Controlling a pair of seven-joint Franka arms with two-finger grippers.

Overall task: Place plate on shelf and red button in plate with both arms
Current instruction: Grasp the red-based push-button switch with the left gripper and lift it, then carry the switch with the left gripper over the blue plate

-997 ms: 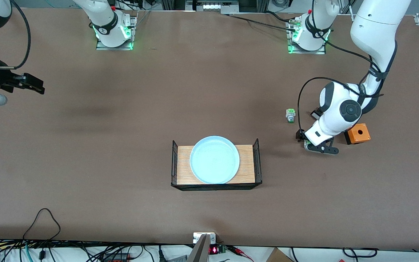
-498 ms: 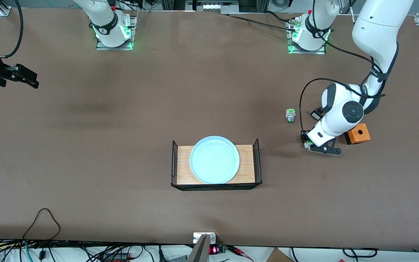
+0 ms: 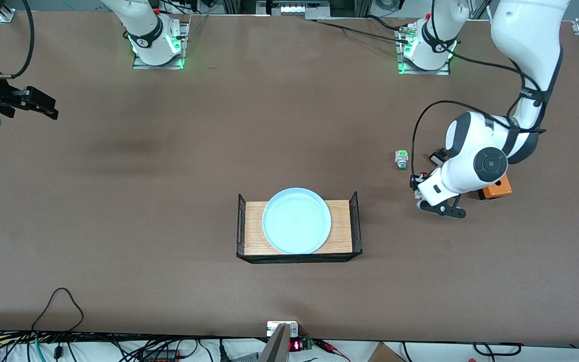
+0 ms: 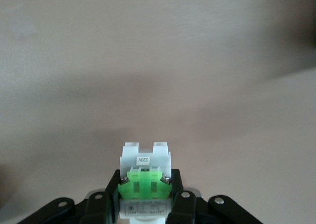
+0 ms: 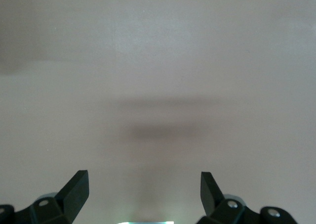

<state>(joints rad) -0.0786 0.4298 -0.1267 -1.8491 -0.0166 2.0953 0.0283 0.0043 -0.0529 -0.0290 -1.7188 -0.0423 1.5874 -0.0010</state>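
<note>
The pale blue plate lies on a wooden rack in the middle of the table. My left gripper is shut on the red button and holds it just above the table beside the orange box. In the left wrist view the button's white body and green block sit clamped in the left gripper; its cap is hidden. My right gripper hangs open and empty over bare table at the right arm's end, also shown in its wrist view.
A green-capped switch stands on the table close to my left gripper. A small black-and-white part and an orange box lie partly under the left arm. The rack has black wire end walls.
My left gripper has risen slightly and shifted a little with the red button held in it. My right gripper moved up the view, then settled near the table's end.
</note>
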